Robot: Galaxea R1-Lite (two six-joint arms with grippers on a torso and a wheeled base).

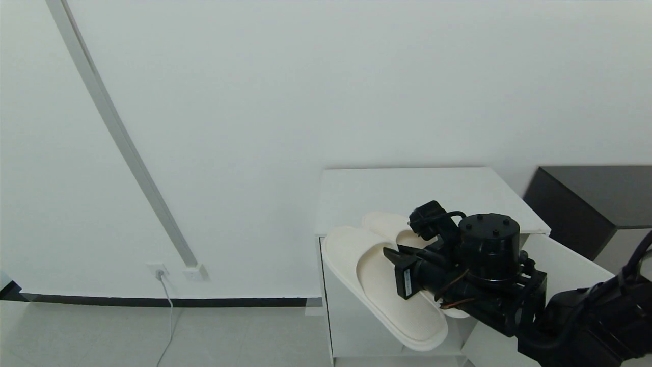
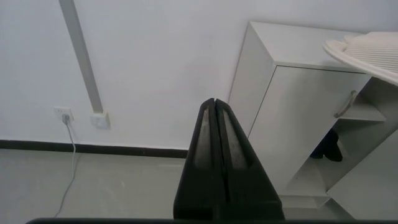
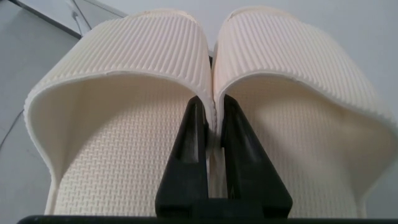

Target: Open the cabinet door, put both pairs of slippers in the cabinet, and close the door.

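Observation:
A pair of cream slippers hangs tilted in front of the white cabinet, at its upper front edge. My right gripper is shut on the two touching inner edges of the slippers, which it holds side by side. The cabinet door on the right stands open. My left gripper is shut with nothing in it, out to the left of the cabinet and above the floor. The left wrist view has the slippers at the cabinet's top and something dark on an inner shelf.
A dark piece of furniture stands right of the cabinet against the wall. A wall socket with a plugged cable and a grey wall conduit are to the left. Bare tiled floor lies left of the cabinet.

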